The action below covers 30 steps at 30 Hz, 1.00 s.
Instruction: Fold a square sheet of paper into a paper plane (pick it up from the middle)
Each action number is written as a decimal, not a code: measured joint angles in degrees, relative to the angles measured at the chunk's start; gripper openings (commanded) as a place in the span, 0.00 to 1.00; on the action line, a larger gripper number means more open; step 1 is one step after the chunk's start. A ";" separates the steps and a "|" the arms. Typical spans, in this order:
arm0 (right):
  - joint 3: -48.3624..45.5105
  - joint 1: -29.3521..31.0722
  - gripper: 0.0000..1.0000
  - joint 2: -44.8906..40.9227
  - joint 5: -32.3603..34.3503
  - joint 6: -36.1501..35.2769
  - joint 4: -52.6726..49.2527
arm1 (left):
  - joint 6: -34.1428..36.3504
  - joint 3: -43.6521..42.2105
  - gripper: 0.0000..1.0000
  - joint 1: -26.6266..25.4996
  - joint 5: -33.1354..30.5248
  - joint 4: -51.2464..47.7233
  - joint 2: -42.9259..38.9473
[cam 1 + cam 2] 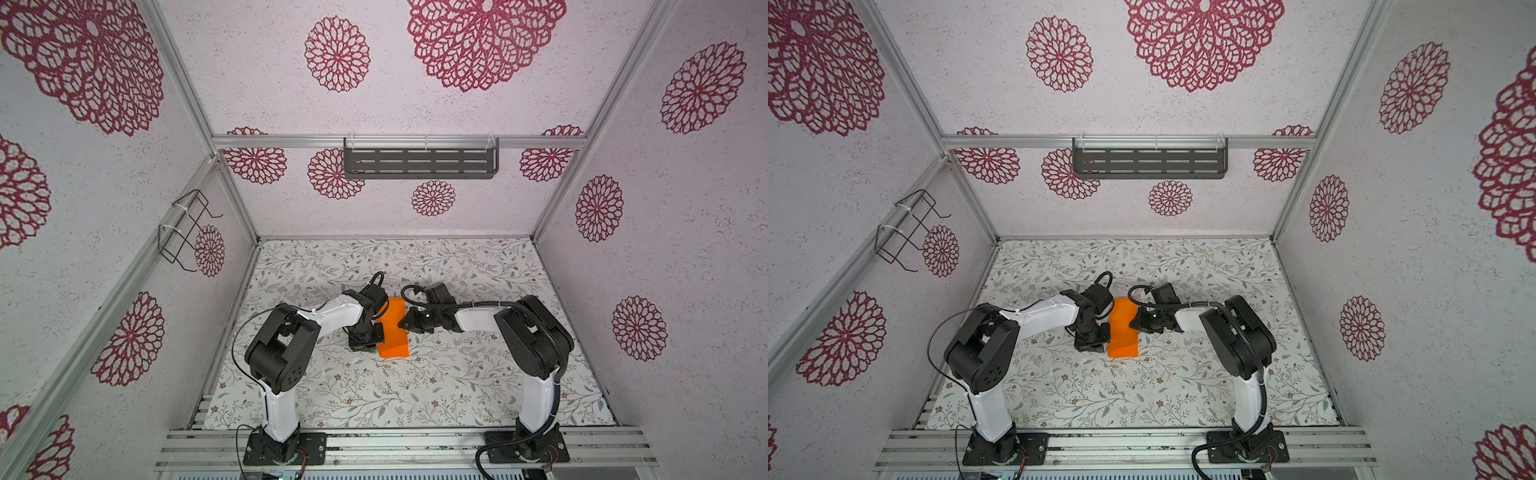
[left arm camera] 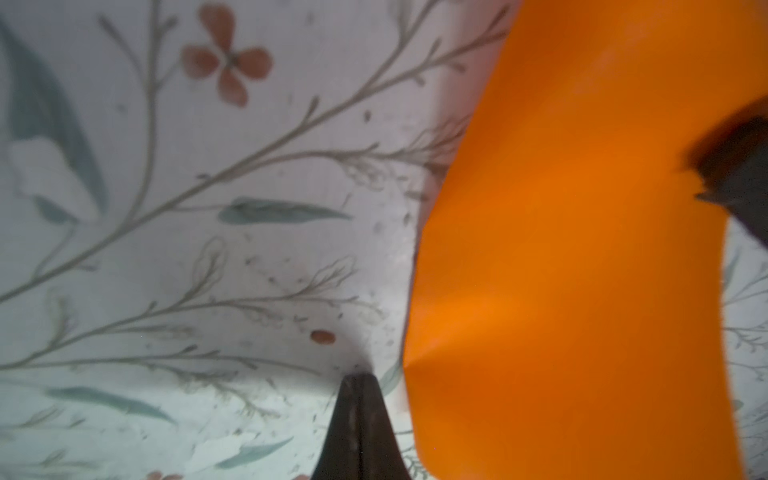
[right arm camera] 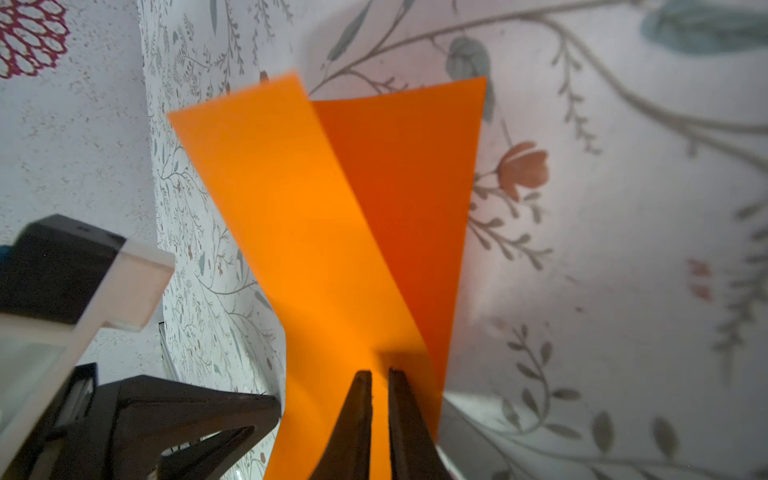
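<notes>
Orange square sheet of paper (image 1: 394, 332) (image 1: 1122, 332) sat mid floral table (image 1: 415, 395) in both top views, bowed upward, between left gripper (image 1: 362, 347) and right gripper (image 1: 402, 323). Right tip touched its edge.

Left wrist: left gripper (image 2: 358, 390) jaws were closed on nothing, with the square sheet of paper (image 2: 582, 249) just beside them.

Right wrist: right gripper (image 3: 380, 382) jaws were nearly together with a thin slit between. The square sheet of paper (image 3: 299, 228) lay behind the tips. Couldn't tell if it was clamped.

Centre: left gripper (image 1: 362, 347), orange sheet of paper (image 1: 392, 328) and right gripper (image 1: 406, 323) block you.
Front table (image 1: 374, 399): you pass freely.
</notes>
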 measured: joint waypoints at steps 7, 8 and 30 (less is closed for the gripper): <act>-0.37 -0.02 0.15 -0.02 -0.09 0.15 0.74 | -0.39 1.97 0.01 0.00 1.66 2.54 -3.13; -0.44 -0.04 0.15 -0.02 -0.11 0.24 0.87 | -0.57 2.38 0.01 0.00 2.27 3.50 -3.15; -1.11 -0.09 0.15 -0.15 -0.17 1.07 2.08 | -1.46 0.57 0.01 -0.83 4.61 5.14 1.49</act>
